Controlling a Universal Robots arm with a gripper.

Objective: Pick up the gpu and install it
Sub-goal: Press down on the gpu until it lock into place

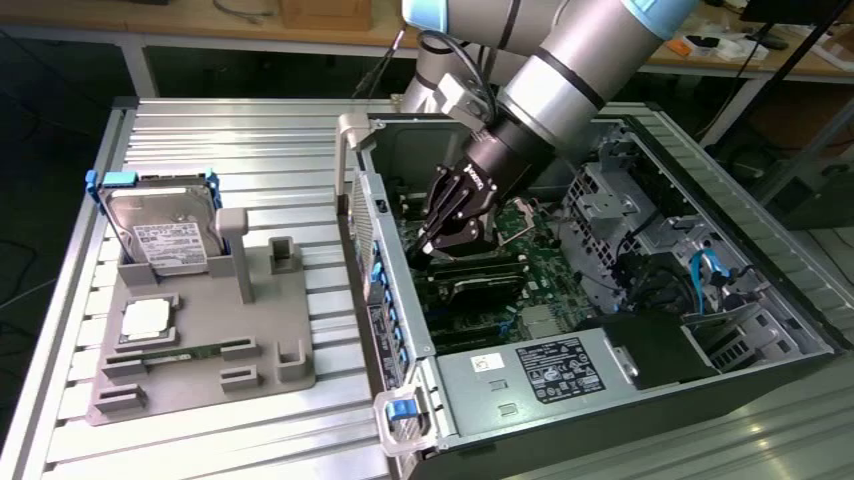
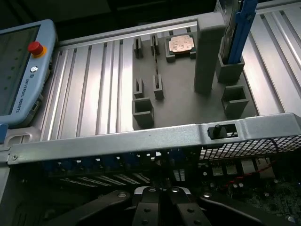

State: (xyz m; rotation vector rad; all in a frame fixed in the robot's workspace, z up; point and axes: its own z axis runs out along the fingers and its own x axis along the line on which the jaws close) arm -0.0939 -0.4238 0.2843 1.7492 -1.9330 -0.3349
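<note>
The gpu (image 1: pixel 470 280), a long dark card with a black cooler, sits down on the green motherboard inside the open computer case (image 1: pixel 747 260), running away from the case's wall on the exterior view's left. My gripper (image 1: pixel 430 250) reaches down into the case with its black fingers shut together, empty, right over the card's end by that wall. I cannot tell whether the tips touch the card. In the wrist view the shut gripper (image 2: pixel 160 192) points down behind the case's grey rear frame (image 2: pixel 141 141), into the dark interior.
A grey holder plate (image 1: pixel 200 370) lies on the ribbed aluminium table, on the exterior view's left. It carries a silver hard drive (image 1: pixel 163 238) in a blue-handled frame, a processor (image 1: pixel 144 318) and a thin green memory stick (image 1: pixel 171 353). A teach pendant (image 2: pixel 21 70) lies at the table edge.
</note>
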